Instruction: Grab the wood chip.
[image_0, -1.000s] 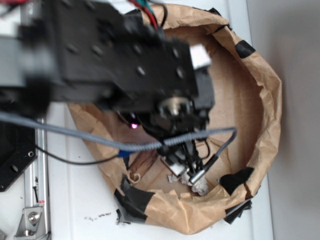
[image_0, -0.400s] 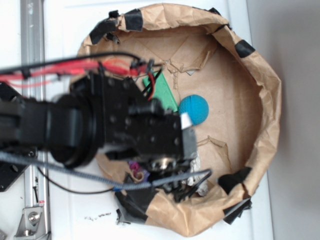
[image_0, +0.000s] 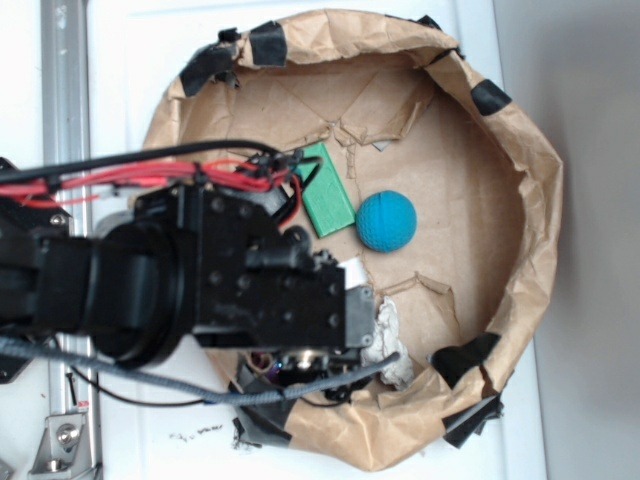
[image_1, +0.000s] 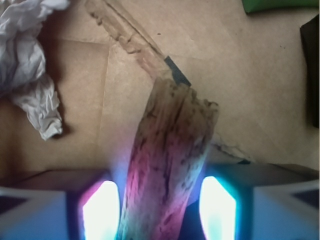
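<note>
2 glowing fingers (image_1: 102, 210) of the hand (image_1: 160, 212) flank the wood chip (image_1: 172, 150), closing on it; a paper wad (image_1: 30, 75) lies at 10 o'clock. The chip's long axis runs from 6 toward 12 o'clock, tip leaning slightly toward 1. The grasp is not yet made; next the fingers finish closing, then comes a steady lift clear of the paper lining (image_1: 240, 75).

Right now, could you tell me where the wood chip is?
In the wrist view the wood chip stands between the gripper fingers at bottom centre, with the crumpled white paper to its upper left.
</note>
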